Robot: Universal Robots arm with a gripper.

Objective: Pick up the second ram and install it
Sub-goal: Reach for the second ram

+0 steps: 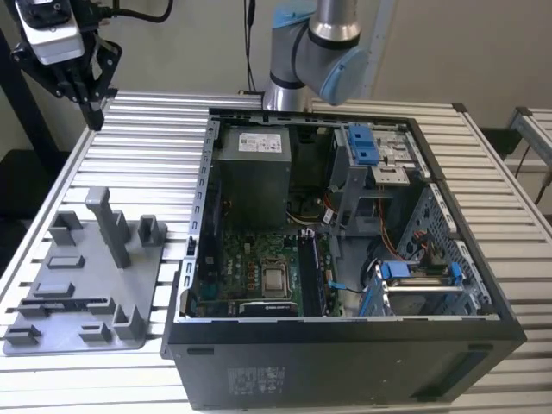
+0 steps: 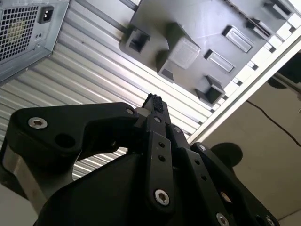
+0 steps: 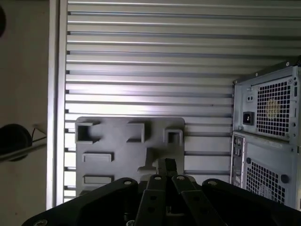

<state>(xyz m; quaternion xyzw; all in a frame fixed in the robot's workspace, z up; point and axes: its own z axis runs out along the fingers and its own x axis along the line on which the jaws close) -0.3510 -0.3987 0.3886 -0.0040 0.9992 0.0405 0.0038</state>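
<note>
Looks like the second ram (image 1: 65,304), thin and dark, lying in the long slot by the fixture plate's (image 1: 90,280) near edge. Further back, high past the plate's far end, can see the gripper (image 1: 92,116) pinched closed, empty. Worth grabbing mid-length, squared up, lifting straight.

One open computer tower (image 1: 345,362) stands on one slatted surface (image 1: 147,147), and one grey fixture plate (image 1: 90,272) lies beside it. One robot arm (image 1: 315,43) carries one hand (image 1: 91,112). The tower holds one power supply (image 1: 250,172) and one motherboard (image 1: 246,254) with one processor socket (image 1: 276,279). There are perhaps four blue latches (image 1: 362,142), though the cables make the count uncertain. The plate bears one tall post (image 1: 110,226). In the first wrist view, it also has three square blocks (image 3: 84,133) and two flat recesses (image 3: 97,157).
</note>
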